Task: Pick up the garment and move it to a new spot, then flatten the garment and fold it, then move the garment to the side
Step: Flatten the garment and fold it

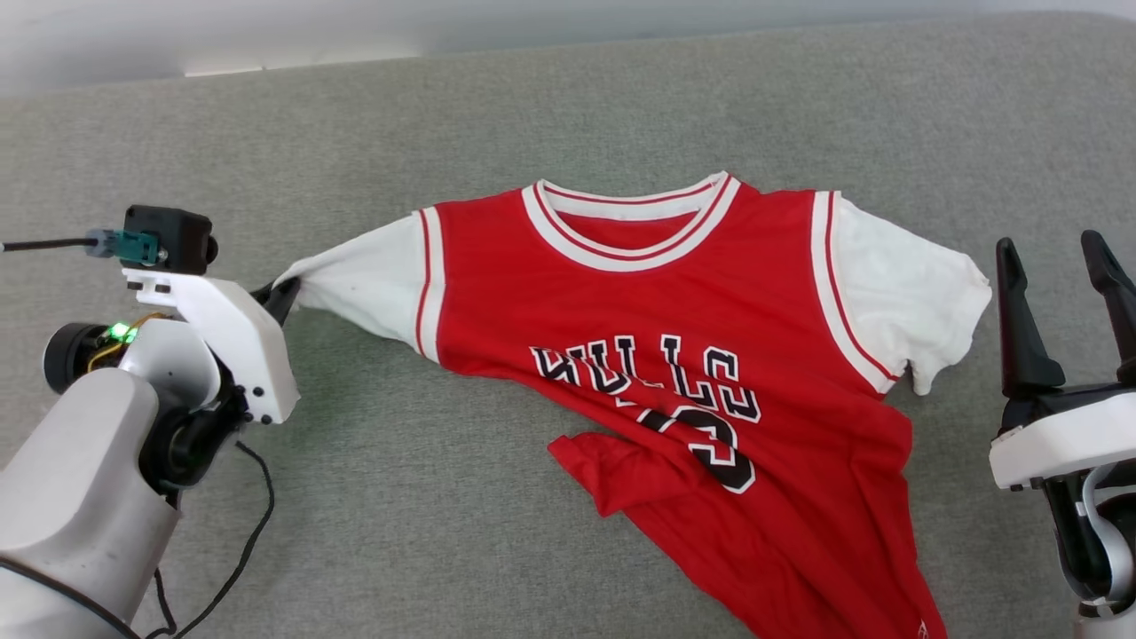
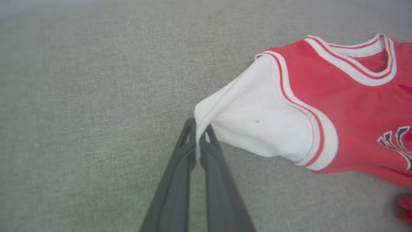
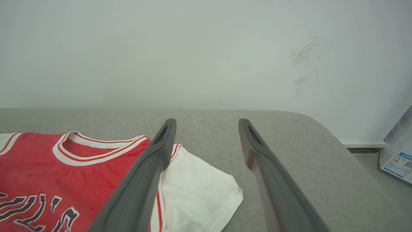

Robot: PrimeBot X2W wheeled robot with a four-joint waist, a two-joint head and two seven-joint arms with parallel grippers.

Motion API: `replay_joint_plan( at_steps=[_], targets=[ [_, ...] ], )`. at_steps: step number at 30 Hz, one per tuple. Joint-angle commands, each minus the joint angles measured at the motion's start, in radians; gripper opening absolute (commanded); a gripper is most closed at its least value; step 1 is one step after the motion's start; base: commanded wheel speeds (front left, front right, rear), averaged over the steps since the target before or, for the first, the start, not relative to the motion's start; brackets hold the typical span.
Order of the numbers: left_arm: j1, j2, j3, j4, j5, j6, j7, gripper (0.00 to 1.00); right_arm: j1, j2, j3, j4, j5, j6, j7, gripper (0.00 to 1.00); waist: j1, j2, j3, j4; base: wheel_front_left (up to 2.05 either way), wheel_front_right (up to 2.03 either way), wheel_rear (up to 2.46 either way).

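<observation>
Red jersey [image 1: 674,311] with white sleeves is lying face up on the grey fabric surface [image 1: 444,115], collar toward the far edge, bottom hem rumpled and flipped over on one side. Left claw [image 2: 199,129] is pinched shut on the tip of one sleeve [image 2: 257,125], which is stretched out to a point. Right claw [image 1: 1047,241] is spread wide open near the other sleeve, holding nothing.

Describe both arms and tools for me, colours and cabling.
Both arms have pale white-grey shells. Left tool and right tool each have two long dark tapered fingers. Left wrist: black camera box, teal plug, green light, loose black cable.
</observation>
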Motion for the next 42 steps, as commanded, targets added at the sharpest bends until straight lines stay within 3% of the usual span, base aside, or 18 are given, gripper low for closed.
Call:
replay_joint_plan(
  at_steps=[1, 4, 9, 14, 22, 29, 39, 40, 41, 42],
  targets=[
    [0.009, -0.004, 0.004, -0.016, 0.007, 0.003, -0.023, 1.00, 0.006, -0.010, 0.003, 0.004, 0.007, -0.001, 0.007, 1.00, -0.0001, 0.0000, -0.011, 0.010, 0.00, 0.00, 0.00],
    [0.018, -0.001, 0.013, -0.063, 0.040, 0.006, -0.112, 1.00, 0.007, -0.029, 0.011, 0.008, 0.010, -0.001, 0.032, 1.00, -0.0001, 0.0000, -0.028, 0.020, 0.00, 0.00, 0.00],
    [0.087, -0.010, 0.039, -0.195, 0.072, -0.043, -0.342, 1.00, -0.007, -0.082, 0.029, 0.022, 0.027, -0.001, 0.156, 1.00, -0.0001, 0.0000, -0.047, 0.034, 0.00, 0.00, 0.00],
    [0.190, 0.013, 0.058, -0.284, 0.151, 0.019, -0.494, 1.00, -0.059, -0.168, 0.030, 0.054, 0.068, -0.001, 0.410, 1.00, -0.0001, 0.0000, -0.041, 0.058, 0.00, 0.00, 0.00],
    [0.303, -0.001, 0.083, -0.440, 0.239, 0.123, -0.558, 1.00, -0.163, -0.300, 0.004, 0.143, 0.126, -0.001, 0.805, 1.00, -0.0001, 0.0000, 0.006, 0.144, 0.00, 0.00, 0.00],
    [0.331, -0.032, 0.081, -0.494, 0.263, 0.137, -0.564, 1.00, -0.235, -0.328, -0.033, 0.273, 0.129, -0.001, 0.901, 1.00, -0.0001, 0.0000, 0.050, 0.217, 0.00, 0.00, 0.00],
    [0.314, -0.060, 0.073, -0.494, 0.263, 0.121, -0.567, 1.00, -0.239, -0.295, -0.048, 0.424, 0.070, -0.001, 0.843, 1.00, -0.0001, 0.0000, 0.085, 0.267, 0.00, 0.00, 0.00],
    [0.311, -0.057, 0.075, -0.490, 0.261, 0.118, -0.567, 1.00, -0.236, -0.289, -0.043, 0.435, 0.069, -0.001, 0.835, 0.94, -0.0001, 0.0000, 0.087, 0.266, 0.00, 0.00, 0.00],
    [0.308, -0.051, 0.075, -0.484, 0.260, 0.115, -0.563, 1.00, -0.235, -0.283, -0.037, 0.442, 0.069, -0.001, 0.827, 0.24, -0.0001, 0.0000, 0.087, 0.262, 0.00, 0.00, 0.00],
    [0.303, -0.045, 0.075, -0.478, 0.257, 0.109, -0.556, 1.00, -0.235, -0.280, -0.029, 0.446, 0.069, 0.000, 0.819, 0.00, -0.0001, 0.0000, 0.086, 0.256, 0.00, 0.00, 0.00]
  ],
)
